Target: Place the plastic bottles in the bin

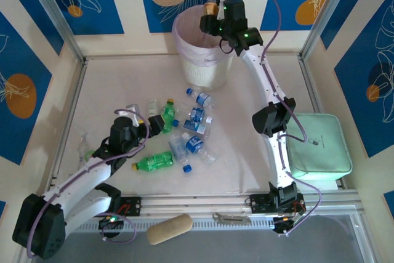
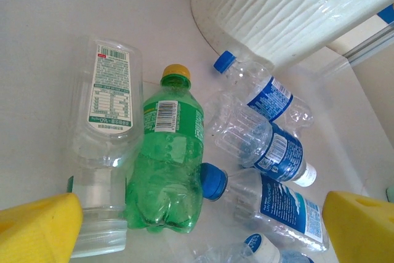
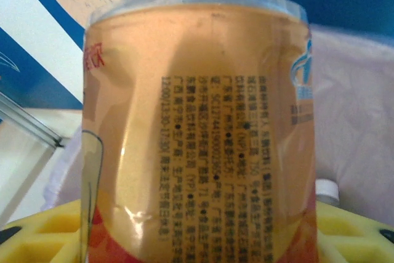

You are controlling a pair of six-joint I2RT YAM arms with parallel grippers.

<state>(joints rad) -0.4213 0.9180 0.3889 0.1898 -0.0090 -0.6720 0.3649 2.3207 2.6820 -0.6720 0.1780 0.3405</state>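
My right gripper (image 1: 213,24) is shut on an amber-labelled bottle (image 3: 197,127) and holds it upright over the bin (image 1: 203,50), a round white wastebasket whose pale pink liner (image 3: 354,121) shows behind the bottle. The remaining plastic bottles lie in a cluster mid-table: a green one (image 1: 154,161), another green one (image 1: 167,110), and several clear ones with blue labels (image 1: 194,145). My left gripper (image 1: 157,124) hovers open over this cluster. Its yellow fingers (image 2: 40,226) stand wide apart around a green yellow-capped bottle (image 2: 166,164), beside a clear bottle (image 2: 104,146), without touching either.
A pale green tray (image 1: 317,146) sits at the right by the right arm. A tan roll (image 1: 169,228) and a metal tool (image 1: 231,217) lie on the front rail. Blue caps sit on some of the bottles. Enclosure walls bound the table.
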